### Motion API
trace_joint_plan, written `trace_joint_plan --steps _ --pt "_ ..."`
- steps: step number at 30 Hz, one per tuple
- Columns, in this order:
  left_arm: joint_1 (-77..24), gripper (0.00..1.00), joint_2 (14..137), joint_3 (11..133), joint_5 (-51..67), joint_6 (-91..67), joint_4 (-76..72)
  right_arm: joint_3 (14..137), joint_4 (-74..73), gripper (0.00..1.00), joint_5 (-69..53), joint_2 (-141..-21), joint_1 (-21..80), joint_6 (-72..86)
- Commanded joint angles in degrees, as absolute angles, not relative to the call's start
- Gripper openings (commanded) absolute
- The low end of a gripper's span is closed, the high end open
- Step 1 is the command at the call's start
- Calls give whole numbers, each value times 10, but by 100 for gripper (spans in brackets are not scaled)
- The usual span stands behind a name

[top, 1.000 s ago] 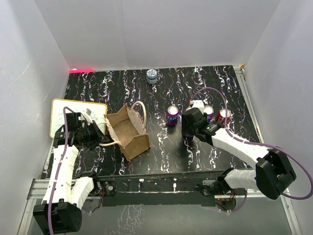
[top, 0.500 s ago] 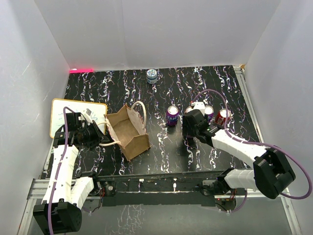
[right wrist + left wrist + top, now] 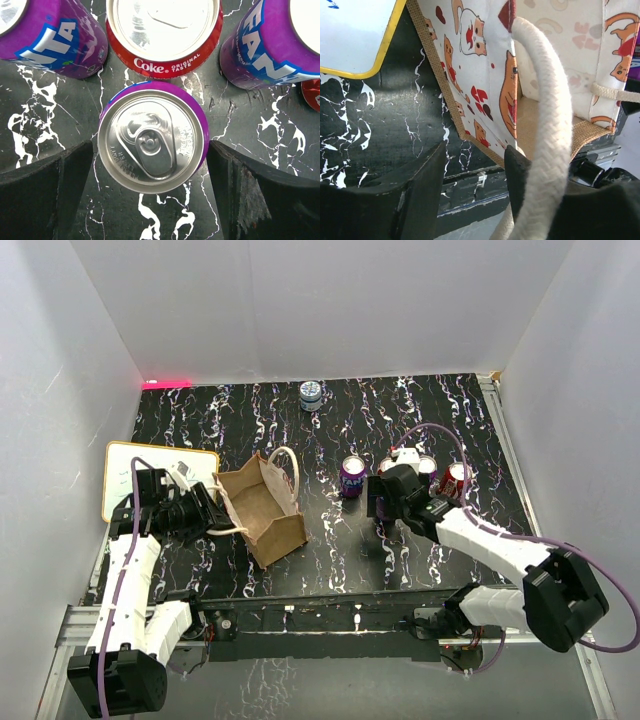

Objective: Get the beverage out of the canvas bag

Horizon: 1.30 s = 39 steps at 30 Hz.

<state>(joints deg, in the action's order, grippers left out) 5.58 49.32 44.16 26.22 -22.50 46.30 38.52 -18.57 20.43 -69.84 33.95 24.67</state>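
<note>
Canvas bag (image 3: 262, 508) stands left-centre on the surface (image 3: 330, 430), mouth open, just right of the whiteboard (image 3: 130, 475). L claw (image 3: 476, 154) is at the bag's left side, fingers apart, pinching nothing. The rope handle (image 3: 547, 120) lies across its right finger. R claw (image 3: 151, 150) is spread wide either side of an upright purple can (image 3: 151, 137), w/ gaps both sides, well right of the bag. Coke can (image 3: 164, 30) is just beyond, on the far side.

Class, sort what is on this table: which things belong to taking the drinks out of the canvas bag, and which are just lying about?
Job: canvas bag; purple Fanta cans; Coke can.
Lying about: white writing board; blue-and-white can by the back wall.
</note>
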Motion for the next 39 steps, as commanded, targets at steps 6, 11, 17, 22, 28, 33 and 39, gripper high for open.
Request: trace_joint_plan --steps 6,11,17,22,28,33,39 --pt "52 88 505 512 252 -234 474 436 -212 100 196 -629 337 226" --pt "51 97 512 568 173 -221 508 463 -242 100 192 -591 336 218" --pt "-10 97 576 682 130 -175 531 519 -292 100 180 -552 336 206" --pt "-103 97 617 818 37 -143 545 578 -337 100 162 -505 337 184" --pt "-131 97 648 964 35 -116 543 682 -388 99 112 -443 337 152" --pt "-170 97 662 1041 115 -66 485 785 -426 98 89 -424 336 131" --pt "-177 97 586 990 175 -51 325 840 -435 99 87 -417 336 125"
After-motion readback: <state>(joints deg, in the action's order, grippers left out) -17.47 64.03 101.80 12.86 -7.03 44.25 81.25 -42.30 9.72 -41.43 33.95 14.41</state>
